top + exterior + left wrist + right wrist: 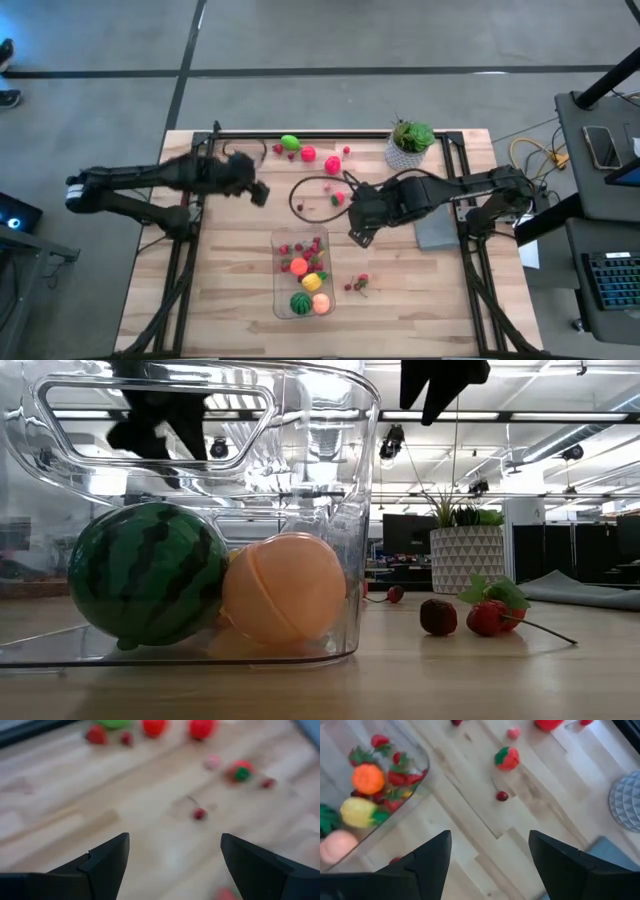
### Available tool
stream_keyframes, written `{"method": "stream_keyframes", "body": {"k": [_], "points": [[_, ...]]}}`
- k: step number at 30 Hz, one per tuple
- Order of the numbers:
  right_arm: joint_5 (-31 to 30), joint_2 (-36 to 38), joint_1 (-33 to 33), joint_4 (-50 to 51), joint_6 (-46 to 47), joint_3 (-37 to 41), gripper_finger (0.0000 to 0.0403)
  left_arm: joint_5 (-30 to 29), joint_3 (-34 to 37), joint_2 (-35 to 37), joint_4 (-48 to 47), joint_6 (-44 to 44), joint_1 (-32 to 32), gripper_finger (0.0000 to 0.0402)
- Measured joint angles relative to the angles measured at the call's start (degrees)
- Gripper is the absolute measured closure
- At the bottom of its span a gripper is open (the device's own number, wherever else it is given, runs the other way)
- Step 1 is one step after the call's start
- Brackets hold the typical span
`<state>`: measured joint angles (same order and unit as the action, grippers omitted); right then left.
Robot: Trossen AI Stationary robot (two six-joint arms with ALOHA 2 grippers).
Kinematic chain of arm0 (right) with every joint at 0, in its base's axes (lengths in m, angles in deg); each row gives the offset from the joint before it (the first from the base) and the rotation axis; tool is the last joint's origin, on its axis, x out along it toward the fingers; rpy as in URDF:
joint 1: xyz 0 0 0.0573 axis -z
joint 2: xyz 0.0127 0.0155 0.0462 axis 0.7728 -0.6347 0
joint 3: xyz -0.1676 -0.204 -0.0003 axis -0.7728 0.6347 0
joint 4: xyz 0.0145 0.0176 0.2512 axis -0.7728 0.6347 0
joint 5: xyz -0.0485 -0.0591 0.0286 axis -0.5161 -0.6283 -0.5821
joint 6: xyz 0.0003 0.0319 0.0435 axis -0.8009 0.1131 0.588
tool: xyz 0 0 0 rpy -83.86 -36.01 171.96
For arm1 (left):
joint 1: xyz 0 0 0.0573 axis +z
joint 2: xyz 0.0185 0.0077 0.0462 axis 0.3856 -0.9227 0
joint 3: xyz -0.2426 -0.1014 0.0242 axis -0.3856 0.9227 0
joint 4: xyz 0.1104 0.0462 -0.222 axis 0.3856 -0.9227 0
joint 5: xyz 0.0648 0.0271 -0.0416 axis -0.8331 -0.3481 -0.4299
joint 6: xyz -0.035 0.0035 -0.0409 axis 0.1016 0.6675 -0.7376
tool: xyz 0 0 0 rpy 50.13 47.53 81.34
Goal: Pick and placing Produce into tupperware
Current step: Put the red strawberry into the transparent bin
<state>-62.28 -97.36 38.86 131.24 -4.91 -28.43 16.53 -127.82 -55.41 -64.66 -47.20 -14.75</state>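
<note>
Near the middle of the worktop [220,300], toward its front edge: the tupperware [302,272], clear and upright, already part filled with Produce — a striped watermelon [148,573] and a peach-coloured ball [284,588] pressed side by side against the near wall, with an orange piece [368,778], a yellow piece [356,811] and small red strawberries [380,741] behind. Just beside the container, on the side toward the right edge: a loose cluster of tiny red pieces [359,284] with green leaves and a thin stem. Further back, between container and rear edge: a small red cherry [502,796], a red-and-green strawberry [507,758], and along the rear edge a green piece [290,142] and more red ones [308,154].

Probably light, hollow, hard plastic; smooth and rounded, so likely to roll or squirt out of a pinch. Best taken across the widest part of the body, not by leaf or stem; tiny pieces likely to need a low, centred approach.

Above the bare wood just off the container's rear right corner: the right tool [357,236], spread apart and holding nothing. Toward the left rear of the worktop: the left tool [259,194], likewise spread and empty, hovering clear of the wood. At the rear right corner: a potted plant [410,142].
</note>
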Motion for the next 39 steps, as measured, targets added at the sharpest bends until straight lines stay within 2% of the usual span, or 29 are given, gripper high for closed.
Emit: {"method": "stream_keyframes", "body": {"k": [5,9,11,14,22,27,35,39], "points": [[-0.06,0.47,2.41,0.74,2.5,0.06,0.0145,6.17,-0.01,-2.08,3.66,14.12,17.09,0.0102],[-0.45,1.08,3.52,1.3,4.24,0.13,0.0145,16.05,-0.02,-6.15,9.85,22.18,29.64,0.0102],[-1.03,1.51,3.78,1.55,5.34,0.13,0.0145,21.57,-0.07,-9.78,12.92,24.3,34.33,0.0102],[-1.15,1.9,3.93,2.41,6.69,0.13,0.0145,26.75,-0.14,-15.78,15.67,27.1,39.39,0.0102],[-2.68,2.12,3.93,5.43,10.97,0.13,0.0145,27.21,-3.45,-29.44,18.43,31.62,43.33,0.0102],[-3.22,2.12,3.93,5.78,12.73,0.13,0.0145,27.24,-5.96,-34.64,22.86,31.74,43.5,0.0102],[-4.13,2.12,4.57,5.87,13.61,0.13,0.0145,26.9,-11.43,-42.36,23.33,31.98,43.49,0.0102],[-4.13,2.12,4.95,6.06,13.64,0.13,0.0145,24.75,-12.46,-43.89,23.26,32.2,43.51,0.0102]]}}
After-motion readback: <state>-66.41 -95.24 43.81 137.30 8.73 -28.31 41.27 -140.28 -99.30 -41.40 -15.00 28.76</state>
